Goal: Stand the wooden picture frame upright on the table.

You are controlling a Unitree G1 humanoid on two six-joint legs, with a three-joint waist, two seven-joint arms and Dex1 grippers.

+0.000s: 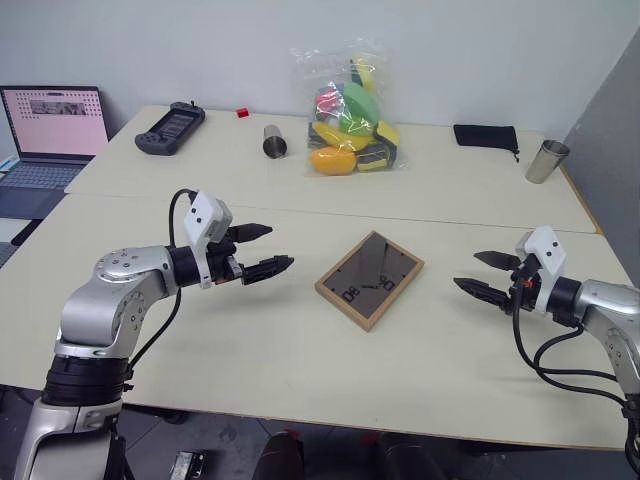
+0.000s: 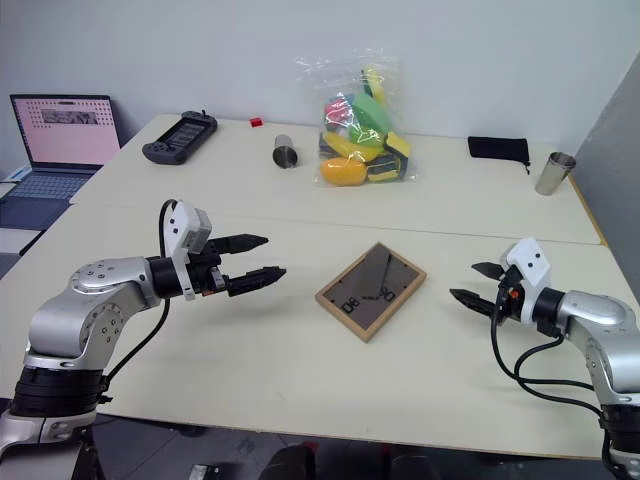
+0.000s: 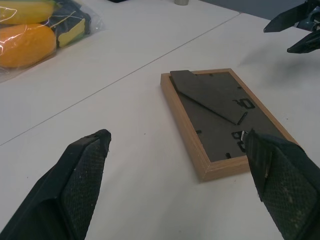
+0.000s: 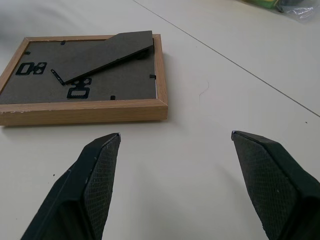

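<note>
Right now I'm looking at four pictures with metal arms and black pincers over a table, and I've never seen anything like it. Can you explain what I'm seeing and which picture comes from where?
This is a humanoid robot with two arms. Two pictures come from cameras in its head, looking down over the table. The other two come from a camera on each wrist, looking out between that arm's black fingers.

The left gripper and the right gripper both hover with jaws open, holding nothing.

Between them the wooden picture frame lies flat, dark back panel up, its stand folded nearly flat against it.

Farther back lie a clear bag of colourful toys, two metal cups, a black handheld device, a black pouch and a small red block. An open laptop sits at the far left.
</note>
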